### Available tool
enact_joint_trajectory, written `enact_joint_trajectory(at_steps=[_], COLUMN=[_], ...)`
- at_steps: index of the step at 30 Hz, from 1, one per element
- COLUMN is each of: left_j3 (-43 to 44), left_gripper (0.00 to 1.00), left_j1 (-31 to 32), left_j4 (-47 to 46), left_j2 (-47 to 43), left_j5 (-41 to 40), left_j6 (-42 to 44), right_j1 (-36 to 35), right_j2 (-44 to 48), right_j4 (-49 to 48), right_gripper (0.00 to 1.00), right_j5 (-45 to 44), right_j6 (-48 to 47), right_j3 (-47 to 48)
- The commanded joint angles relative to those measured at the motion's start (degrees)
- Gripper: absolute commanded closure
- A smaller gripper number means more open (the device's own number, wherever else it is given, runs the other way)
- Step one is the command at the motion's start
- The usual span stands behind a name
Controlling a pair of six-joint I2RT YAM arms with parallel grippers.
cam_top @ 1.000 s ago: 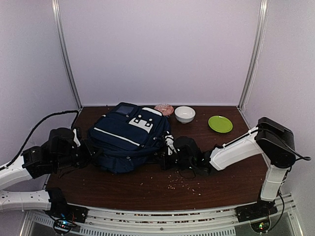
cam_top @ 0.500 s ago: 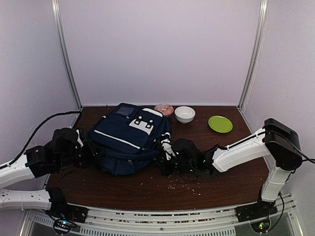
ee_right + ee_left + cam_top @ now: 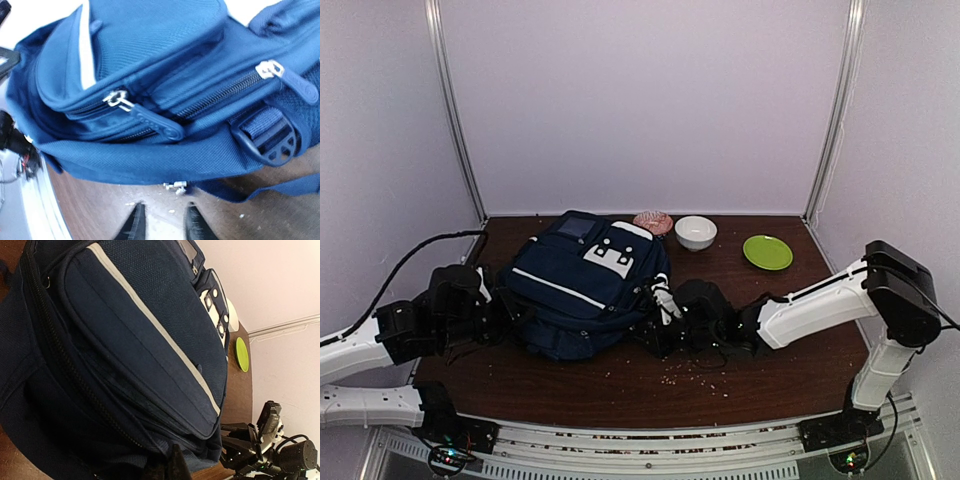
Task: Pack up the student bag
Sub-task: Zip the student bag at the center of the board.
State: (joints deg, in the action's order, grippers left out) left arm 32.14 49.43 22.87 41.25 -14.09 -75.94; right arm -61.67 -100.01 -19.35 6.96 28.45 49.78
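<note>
The student bag (image 3: 582,283), navy with white patches and a white stripe, lies on the brown table (image 3: 790,300) left of centre. My left gripper (image 3: 506,306) is at its left side; in the left wrist view its fingertips (image 3: 176,467) are shut and pressed into the student bag (image 3: 135,350) fabric. My right gripper (image 3: 658,318) is at the bag's right edge. Seen from the right wrist, the right gripper (image 3: 164,222) is open just short of a small metal zipper slider (image 3: 176,187) under the bag's seam, with only bare table between its fingers. The bag's zips (image 3: 150,119) look closed.
A white bowl (image 3: 695,232), a green plate (image 3: 767,252) and a pink object (image 3: 653,221) sit at the back of the table. Crumbs (image 3: 695,370) are scattered on the wood in front of the right arm. A black buckle (image 3: 270,140) hangs on the bag's side strap.
My right gripper's jaws have parted from shut to open beside the bag. The bag has shifted slightly, and the right arm has edged slightly right.
</note>
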Motion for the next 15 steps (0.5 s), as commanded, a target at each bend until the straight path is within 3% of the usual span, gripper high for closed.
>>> enact_joint_trajectory(at_steps=[1, 11, 15], left_j3=[0.3, 5.5, 9.8], left_gripper=[1.0, 1.0, 1.0], left_j1=[-0.2, -0.2, -0.2], left_j4=[-9.3, -12.6, -11.1], left_j2=[-0.5, -0.4, 0.3], left_j5=[0.0, 1.1, 0.4], left_j6=[-0.5, -0.1, 1.7], right_j1=[0.6, 1.9, 3.2], right_j2=[3.1, 6.9, 5.2], right_j4=[-6.8, -26.3, -30.3], right_gripper=[0.67, 0.55, 0.41], right_j5=[4.2, 1.0, 1.7], right_j6=[3.6, 8.0, 11.2], right_j3=[-4.2, -14.4, -14.7])
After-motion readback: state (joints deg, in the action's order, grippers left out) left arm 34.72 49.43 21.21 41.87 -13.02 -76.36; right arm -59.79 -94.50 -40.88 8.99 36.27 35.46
